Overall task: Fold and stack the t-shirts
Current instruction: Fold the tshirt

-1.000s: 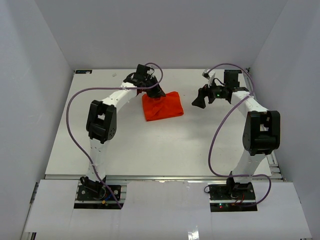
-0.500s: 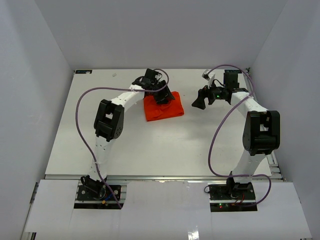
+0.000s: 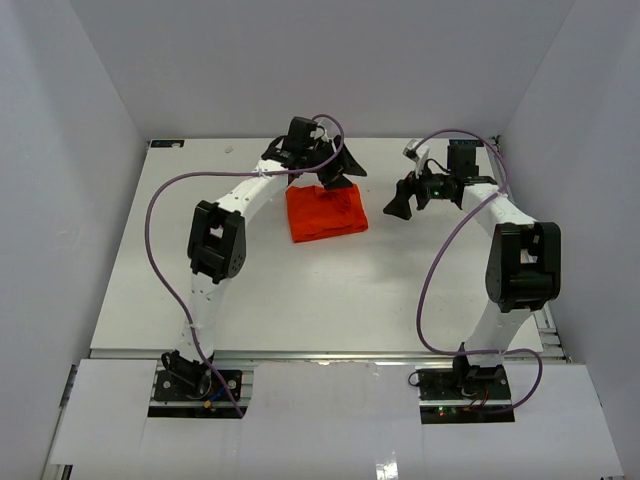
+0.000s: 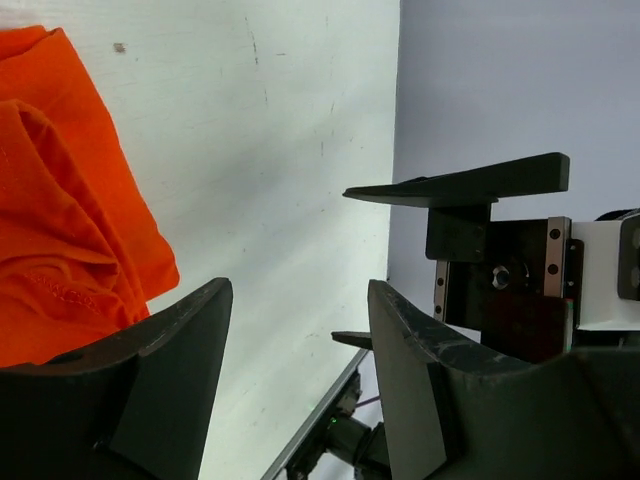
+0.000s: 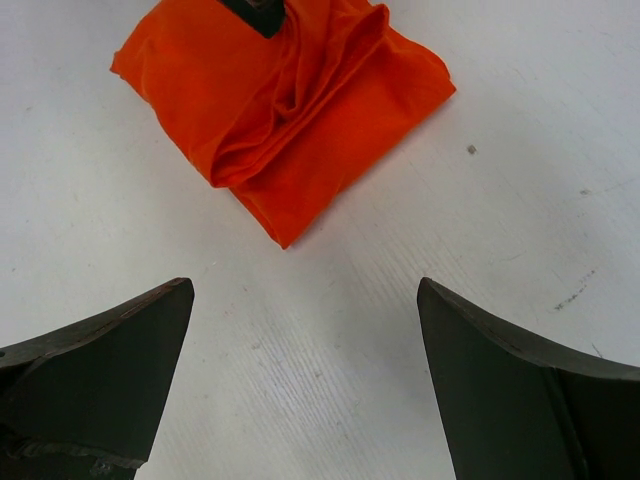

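Note:
The orange-red t-shirt lies on the white table as a folded, rumpled bundle at the middle back. My left gripper hangs open over the shirt's far right corner with nothing between its fingers. In the left wrist view the left gripper frames bare table, and the t-shirt lies off to the left. My right gripper stands wide open and empty a short way right of the shirt. The right wrist view has the right gripper facing the t-shirt across bare table.
White walls close in the table on the left, back and right. Purple cables loop from both arms. The right arm's gripper fingers show close by in the left wrist view.
My left gripper has opened and let go of the shirt, then lifted off it and moved right. The shirt stays folded where it lay. The right arm has hardly moved.

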Controlling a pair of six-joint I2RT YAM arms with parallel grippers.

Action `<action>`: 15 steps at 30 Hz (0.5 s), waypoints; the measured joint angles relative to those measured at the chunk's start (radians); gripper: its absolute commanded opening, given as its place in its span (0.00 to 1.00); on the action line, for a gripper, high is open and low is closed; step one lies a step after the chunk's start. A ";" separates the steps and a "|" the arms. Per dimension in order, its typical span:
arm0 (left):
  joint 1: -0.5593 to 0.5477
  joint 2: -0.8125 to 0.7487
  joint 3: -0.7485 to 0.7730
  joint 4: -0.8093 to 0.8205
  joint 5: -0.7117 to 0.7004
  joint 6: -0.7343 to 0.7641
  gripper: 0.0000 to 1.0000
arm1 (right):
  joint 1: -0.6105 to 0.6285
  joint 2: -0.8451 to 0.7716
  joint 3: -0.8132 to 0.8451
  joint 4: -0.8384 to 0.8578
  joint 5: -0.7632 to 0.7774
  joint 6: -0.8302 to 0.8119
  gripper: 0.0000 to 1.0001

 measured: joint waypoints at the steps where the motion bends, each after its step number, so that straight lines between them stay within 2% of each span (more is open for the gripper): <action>1: 0.000 -0.003 0.000 0.005 0.001 0.010 0.66 | 0.003 -0.002 0.000 -0.002 -0.009 -0.011 1.00; 3: 0.003 -0.023 -0.021 0.006 -0.027 0.038 0.60 | 0.013 -0.003 0.002 -0.010 -0.035 -0.042 0.99; 5: 0.007 -0.075 -0.085 0.003 -0.077 0.082 0.52 | 0.040 -0.003 0.018 -0.042 -0.057 -0.084 0.91; 9: 0.047 -0.243 -0.262 -0.031 -0.181 0.169 0.44 | 0.156 0.008 0.098 -0.097 -0.074 -0.142 0.65; 15: 0.118 -0.484 -0.499 -0.043 -0.285 0.233 0.43 | 0.330 0.099 0.227 -0.106 -0.033 -0.083 0.39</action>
